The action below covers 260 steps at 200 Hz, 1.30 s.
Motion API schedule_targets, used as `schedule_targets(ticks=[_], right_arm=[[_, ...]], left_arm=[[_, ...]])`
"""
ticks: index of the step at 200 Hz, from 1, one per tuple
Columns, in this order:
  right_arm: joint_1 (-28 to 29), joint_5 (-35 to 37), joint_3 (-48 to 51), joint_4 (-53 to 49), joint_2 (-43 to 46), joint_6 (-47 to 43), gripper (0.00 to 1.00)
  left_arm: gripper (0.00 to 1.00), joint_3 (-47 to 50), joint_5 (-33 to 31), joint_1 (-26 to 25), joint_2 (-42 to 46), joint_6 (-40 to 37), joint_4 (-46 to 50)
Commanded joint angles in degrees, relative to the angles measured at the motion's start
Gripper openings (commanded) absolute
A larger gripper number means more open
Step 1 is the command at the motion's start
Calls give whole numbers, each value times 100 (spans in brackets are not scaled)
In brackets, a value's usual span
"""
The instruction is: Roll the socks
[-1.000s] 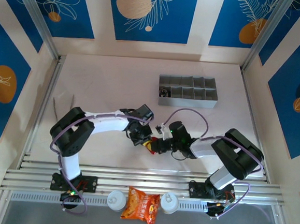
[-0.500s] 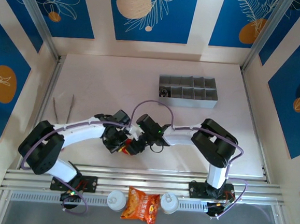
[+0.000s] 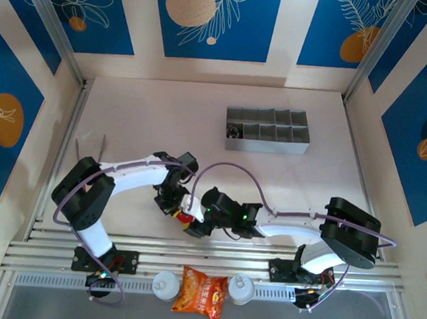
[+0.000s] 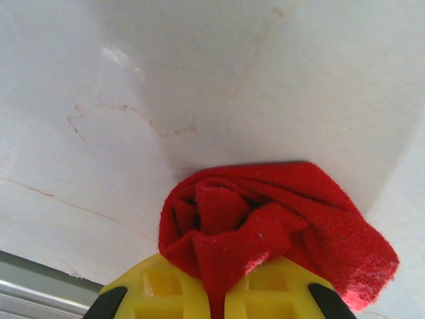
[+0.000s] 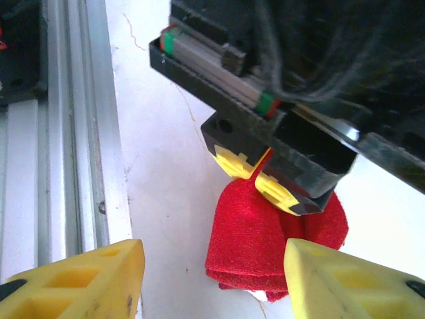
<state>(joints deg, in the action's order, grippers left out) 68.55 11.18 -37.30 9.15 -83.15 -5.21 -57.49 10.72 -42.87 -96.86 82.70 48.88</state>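
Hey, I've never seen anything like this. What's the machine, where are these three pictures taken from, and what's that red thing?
These are two robot arms bolted at the near edge of a white table. The wide picture comes from a camera above and behind them. The other two come from a camera on each wrist. The left hand is shut on a bunched red sock, pinching it against the table. The right hand is open and faces that sock from close by. Farther back stands a grey divided tray, and an orange snack bag lies by the rails between the arm bases.
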Motion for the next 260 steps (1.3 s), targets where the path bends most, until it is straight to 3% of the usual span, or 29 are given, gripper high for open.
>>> schedule_targets(ticks=[1,50,161,183,211,230,250,260], right_arm=[[221,945,41,43,-174,-349,57],[289,1738,-395,186,-859,-599,57],[458,1920,-595,-223,-1337,-249,48],[459,1969,-720,-322,-1471,-158,39],[427,2039,-831,-595,-1654,116,13],[301,1903,-783,-877,-1703,516,0],[54,1383,-598,-1023,-1657,948,0],[-124,923,-453,-988,-1595,1195,0]], left_arm=[[0,75,-132,40,-553,168,672],[0,-454,21,120,-1073,52,918],[0,-919,62,252,-1518,-171,1026],[0,-965,94,245,-1571,-199,1006],[0,-1007,123,251,-1565,-229,983],[0,-1011,71,259,-1403,-228,971],[0,-955,-70,309,-1018,-243,794],[16,-817,-198,354,-675,-233,503]])
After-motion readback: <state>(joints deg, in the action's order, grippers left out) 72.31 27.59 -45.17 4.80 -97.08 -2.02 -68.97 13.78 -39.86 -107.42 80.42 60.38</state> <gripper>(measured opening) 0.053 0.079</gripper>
